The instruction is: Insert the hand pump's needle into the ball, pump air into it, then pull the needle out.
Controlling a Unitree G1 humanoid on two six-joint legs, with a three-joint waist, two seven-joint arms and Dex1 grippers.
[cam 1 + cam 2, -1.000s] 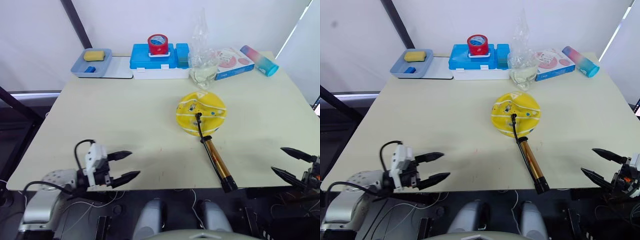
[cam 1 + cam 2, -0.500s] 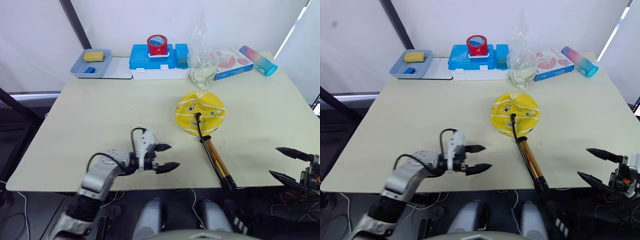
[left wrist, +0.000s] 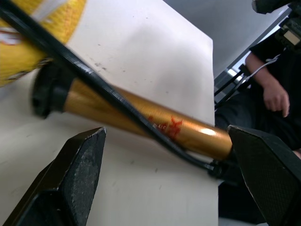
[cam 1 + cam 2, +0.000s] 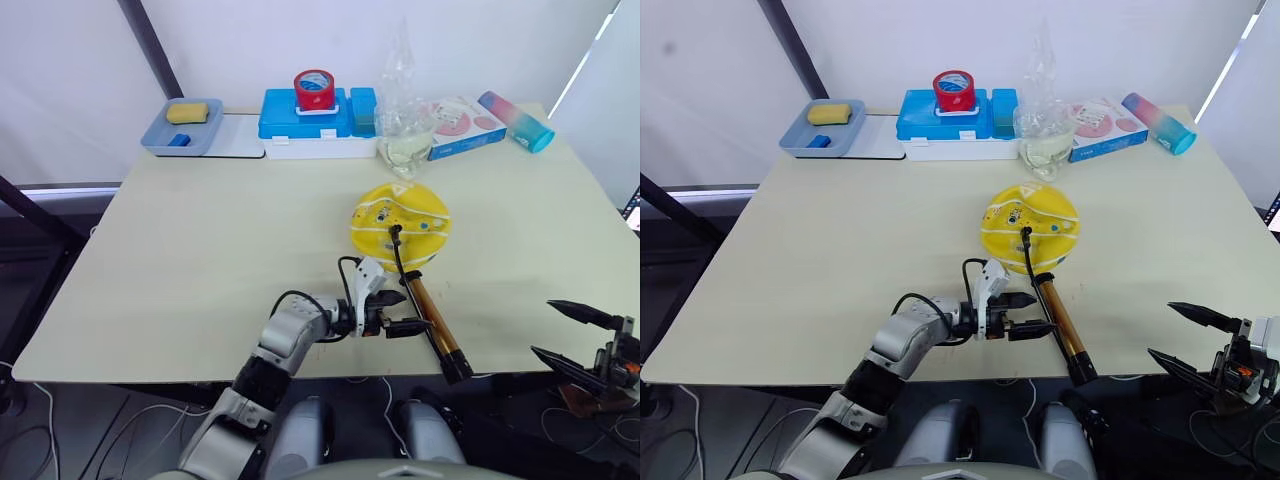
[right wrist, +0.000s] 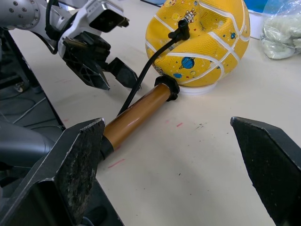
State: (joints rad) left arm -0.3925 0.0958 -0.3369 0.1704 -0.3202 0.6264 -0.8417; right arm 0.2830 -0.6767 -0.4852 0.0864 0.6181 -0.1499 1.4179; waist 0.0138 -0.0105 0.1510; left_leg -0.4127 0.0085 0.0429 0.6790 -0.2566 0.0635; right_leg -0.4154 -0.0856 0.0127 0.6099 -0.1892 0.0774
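Note:
The yellow ball [image 4: 402,222], dented on top, sits right of the table's centre on a small white ring. A black hose fitting [image 5: 182,29] is plugged into its top; the needle itself is hidden. The hose runs down to the amber hand pump [image 4: 436,325], which lies flat and points toward the table's front edge. My left gripper [image 4: 408,311] is open just left of the pump's upper end, and the tube [image 3: 155,125] lies across just ahead of its fingers. My right gripper [image 4: 543,327] hangs open off the table's front right edge, holding nothing.
Along the back edge stand a grey tray [image 4: 160,138] with a yellow sponge, a blue box [image 4: 300,122] with a red tape roll [image 4: 315,88] on it, a plastic bag [image 4: 405,125], a pink box [image 4: 465,125] and a pastel bottle [image 4: 517,120]. A person's hand [image 3: 275,99] shows beyond the table.
My left arm has reached from the table's front left across to the right, up to the pump's tube. The right gripper has barely moved. Ball and pump lie as before.

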